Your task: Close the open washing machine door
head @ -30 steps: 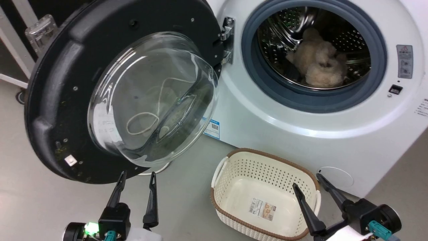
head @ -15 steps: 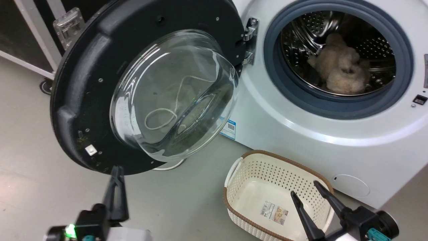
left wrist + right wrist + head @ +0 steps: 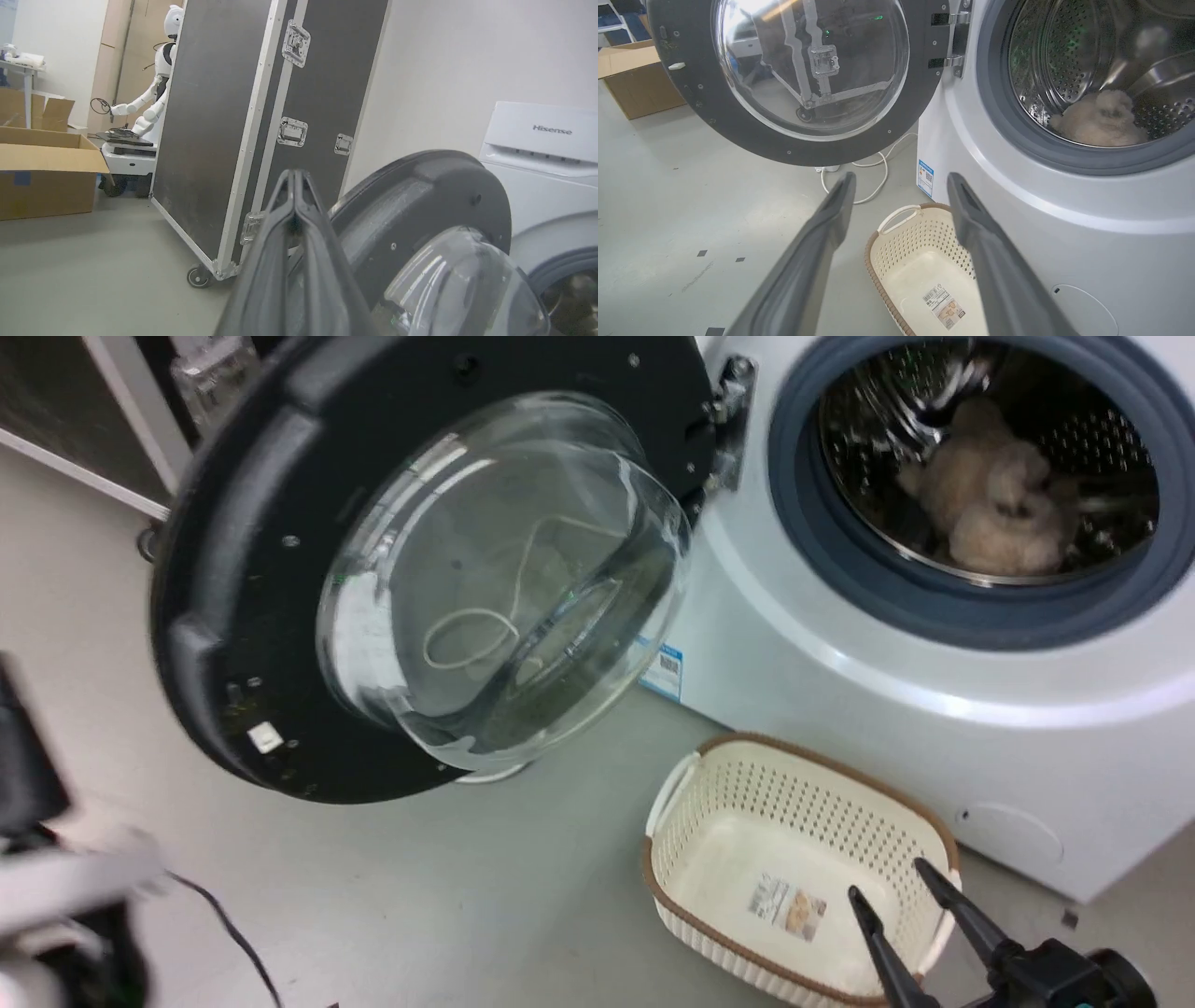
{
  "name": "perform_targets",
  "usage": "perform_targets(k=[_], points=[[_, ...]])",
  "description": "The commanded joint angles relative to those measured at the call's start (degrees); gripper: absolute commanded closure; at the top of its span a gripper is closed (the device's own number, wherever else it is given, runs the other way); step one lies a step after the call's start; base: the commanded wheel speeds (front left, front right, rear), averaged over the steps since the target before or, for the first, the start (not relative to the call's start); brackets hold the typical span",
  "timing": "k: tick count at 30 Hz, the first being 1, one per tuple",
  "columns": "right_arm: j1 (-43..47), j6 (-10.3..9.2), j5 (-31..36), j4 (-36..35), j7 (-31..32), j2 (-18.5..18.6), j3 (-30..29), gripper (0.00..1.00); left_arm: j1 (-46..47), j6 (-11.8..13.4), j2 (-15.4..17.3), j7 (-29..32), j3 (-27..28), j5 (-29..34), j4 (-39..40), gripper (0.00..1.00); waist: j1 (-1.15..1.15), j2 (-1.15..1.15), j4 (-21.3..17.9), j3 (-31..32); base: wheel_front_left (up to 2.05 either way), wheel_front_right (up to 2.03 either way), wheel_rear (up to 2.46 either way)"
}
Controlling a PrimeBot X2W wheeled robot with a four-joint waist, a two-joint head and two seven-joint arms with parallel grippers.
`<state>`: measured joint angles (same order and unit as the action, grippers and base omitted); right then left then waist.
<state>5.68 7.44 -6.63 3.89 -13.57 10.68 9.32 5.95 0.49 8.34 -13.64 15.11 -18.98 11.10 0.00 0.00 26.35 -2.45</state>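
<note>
Black-rimmed washing machine door [image 3: 448,579] hangs wide open, left gripper [image 3: 295,176] pinched together likely to push it, right gripper [image 3: 887,879] apart.

We see the washing machine door [image 3: 233,569] standing wide open, hung on its hinge [image 3: 733,420] at the left of the porthole, with its glass bowl [image 3: 504,588] bulging toward us. A pale fluffy item [image 3: 999,504] lies in the drum [image 3: 1111,439] of the washing machine [image 3: 840,709]. A cream basket [image 3: 794,793] stands on the floor [image 3: 467,896] near the machine. Our right gripper [image 3: 887,878] shows over the basket's right end, fingers spread.
</note>
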Motion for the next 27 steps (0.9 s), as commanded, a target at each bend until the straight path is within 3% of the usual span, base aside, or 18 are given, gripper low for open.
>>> perform_targets(k=[1,5,8,12,16,20,25,27], points=[[0.43,0.04,-0.33,-0.47,-0.70,1.30,0.05,0.00,4.37,-1.26,1.77,1.61,3.57,-6.22,-3.49,1.00,0.00,0.00,-1.29,-1.70,0.00,0.00,0.00],[-0.06,0.04,-1.07,-0.84,-1.17,2.80,0.50,0.00,12.30,-2.06,5.43,9.66,8.91,-18.03,-11.81,1.00,0.00,0.00,-2.25,-3.28,0.00,0.00,0.00],[-0.53,0.05,-1.55,-1.00,-1.42,3.81,0.95,0.00,17.84,-1.13,7.20,17.40,11.81,-26.67,-18.64,1.00,0.00,0.00,-3.04,-4.42,0.00,0.00,0.00],[-1.24,0.05,-1.87,-1.13,-1.42,4.46,1.41,0.00,21.81,0.59,8.84,24.45,13.64,-32.58,-24.96,1.00,0.00,0.00,-4.35,-5.33,0.00,0.00,0.00],[-2.24,0.05,-2.56,-1.44,-1.42,5.61,1.84,0.00,27.20,5.89,10.25,38.82,17.96,-44.62,-33.88,1.00,0.00,0.00,-6.73,-7.10,0.00,0.00,0.00],[-2.39,0.05,-2.81,-1.42,-1.42,5.81,1.87,0.00,26.37,5.98,11.23,43.94,17.64,-46.59,-34.60,1.00,0.00,0.00,-7.48,-7.47,0.00,0.00,0.00],[-2.40,0.05,-3.06,-1.11,-1.42,5.50,1.45,0.00,22.29,4.30,12.00,49.92,17.30,-48.65,-32.49,1.00,0.00,0.00,-8.31,-6.88,0.00,0.00,0.00],[-2.17,0.05,-3.07,-0.56,-1.42,4.69,0.97,0.00,17.92,2.94,11.04,55.42,16.98,-51.34,-28.86,1.00,0.00,0.00,-8.44,-5.25,0.00,0.00,0.00]])
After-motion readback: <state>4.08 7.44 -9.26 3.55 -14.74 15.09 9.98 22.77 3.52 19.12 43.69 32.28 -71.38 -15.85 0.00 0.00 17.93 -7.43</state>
